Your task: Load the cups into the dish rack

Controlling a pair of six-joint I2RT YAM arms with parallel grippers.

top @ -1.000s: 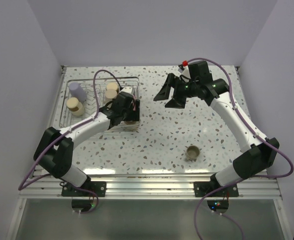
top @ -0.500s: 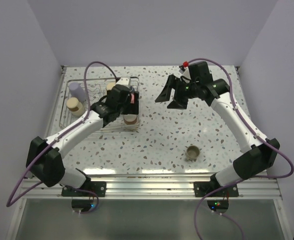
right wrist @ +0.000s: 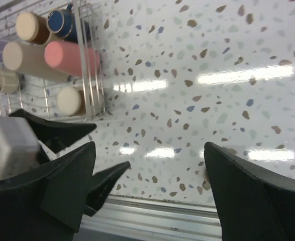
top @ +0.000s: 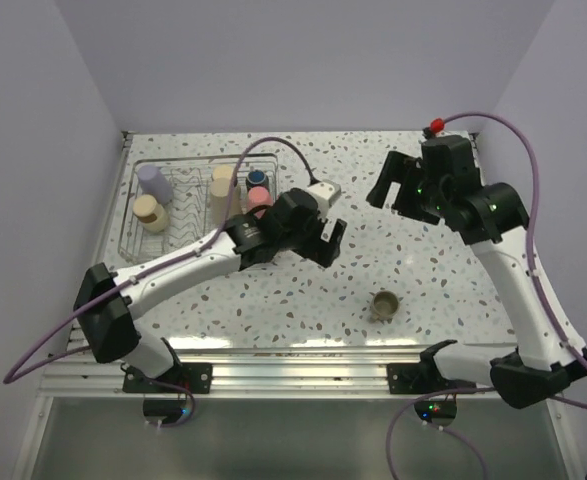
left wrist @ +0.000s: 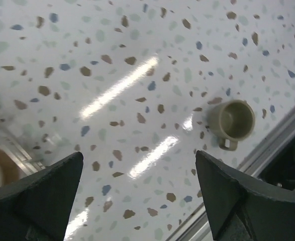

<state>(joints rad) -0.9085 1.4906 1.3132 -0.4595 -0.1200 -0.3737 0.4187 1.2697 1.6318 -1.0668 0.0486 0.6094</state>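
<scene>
One olive mug [top: 384,304] sits outside the dish rack [top: 173,163], so we see left gripper [left wrist: 139,163] and right gripper [right wrist: 150,150] spread empty, seemingly awaiting it

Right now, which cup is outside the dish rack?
The olive-tan mug, upright and alone on the speckled table near the front rail. The other visible cups all sit in the dish rack.
</scene>
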